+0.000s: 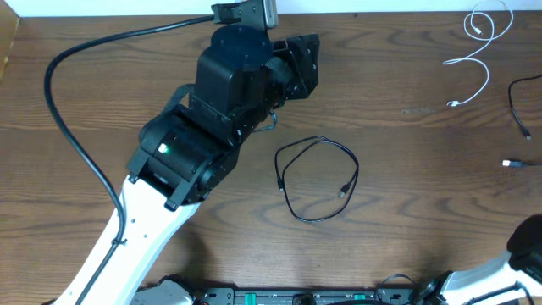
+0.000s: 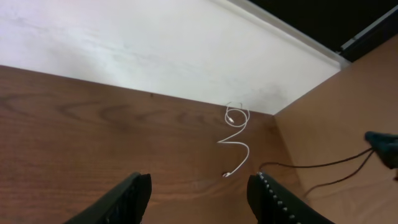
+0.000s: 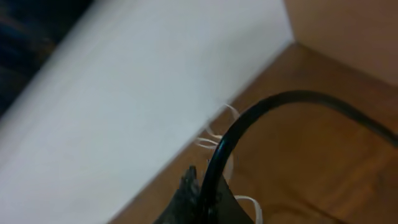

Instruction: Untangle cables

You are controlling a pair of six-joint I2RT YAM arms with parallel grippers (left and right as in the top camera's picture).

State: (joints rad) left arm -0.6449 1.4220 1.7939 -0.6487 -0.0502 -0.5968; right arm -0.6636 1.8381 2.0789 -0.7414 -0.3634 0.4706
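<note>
Cables lie apart on tabletop (image 1: 406,220): black cable loop (image 1: 322,138) mid-tabletop, white cable (image 2: 233,142) in far corner, dead ahead of left hand (image 2: 199,196), fingers spread, empty. Right hand (image 3: 194,198) blurred, grip unreadable.

I find no word, label, brand, number or sign that I can read in any of my three views. The nearest thing to a sign is a small green light (image 1: 163,150) on my left arm (image 1: 212,93), at 9 o'clock in the overhead view, and it bears no lettering.
</note>
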